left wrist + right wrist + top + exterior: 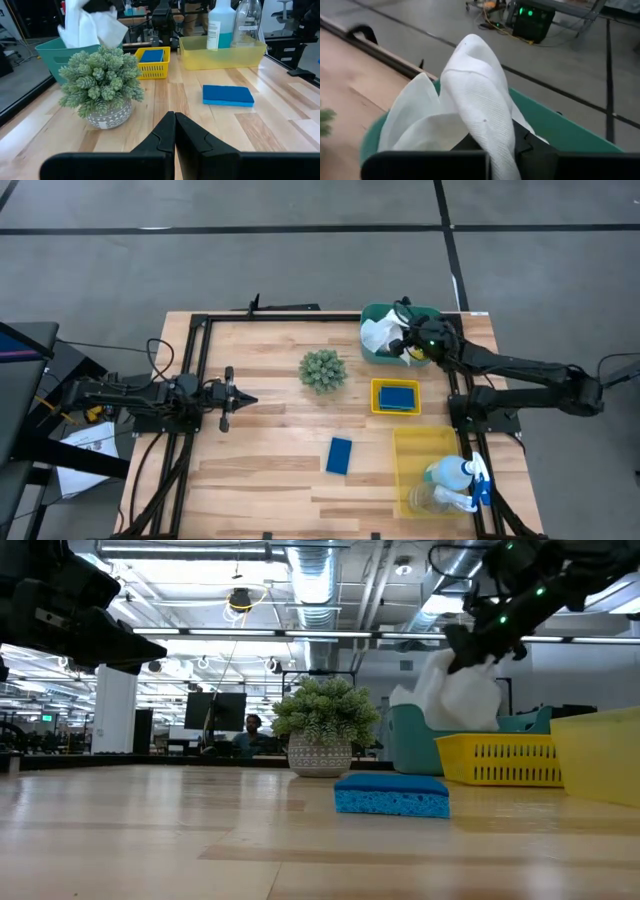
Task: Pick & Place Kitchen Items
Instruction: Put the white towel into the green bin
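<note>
The right gripper (pixel 408 342) is clamped on the white cloth (pixel 378 335), holding it bunched over the teal bin (pixel 372 313) at the table's (pixel 270 480) far right corner. The cloth looks light, limp and unbreakable; a pinch on a gathered fold suits it, though loose tails may snag the rim. The left gripper (pixel 240 400) waits closed and empty near the left edge.

A round spiky green plant ball (pixel 322 370) in a patterned pot is seen upright on the wooden table (pixel 270 470), with a small yellow basket (pixel 396 410) to its right, a teal bin (pixel 372 352) at the far edge and a larger yellow bin (pixel 412 470) alongside.
</note>
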You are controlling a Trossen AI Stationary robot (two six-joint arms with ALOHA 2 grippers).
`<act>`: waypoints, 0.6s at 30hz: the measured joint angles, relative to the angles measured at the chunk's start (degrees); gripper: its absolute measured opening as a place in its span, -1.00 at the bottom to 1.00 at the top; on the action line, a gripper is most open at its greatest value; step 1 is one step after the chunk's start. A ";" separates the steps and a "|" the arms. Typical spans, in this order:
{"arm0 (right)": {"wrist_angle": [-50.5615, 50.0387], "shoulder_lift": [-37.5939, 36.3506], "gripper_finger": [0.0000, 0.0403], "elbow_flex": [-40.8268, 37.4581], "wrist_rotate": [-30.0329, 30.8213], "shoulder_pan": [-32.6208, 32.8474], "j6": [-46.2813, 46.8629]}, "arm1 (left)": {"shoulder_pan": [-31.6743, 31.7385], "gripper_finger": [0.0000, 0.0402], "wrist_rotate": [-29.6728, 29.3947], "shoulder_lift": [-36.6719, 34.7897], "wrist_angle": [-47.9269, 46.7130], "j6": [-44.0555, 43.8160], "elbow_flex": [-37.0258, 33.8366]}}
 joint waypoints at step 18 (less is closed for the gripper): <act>3.14 10.81 -0.98 0.03 0.42 -4.73 -2.27 | 0.00 -0.99 0.00 0.00 -0.02 0.00 0.00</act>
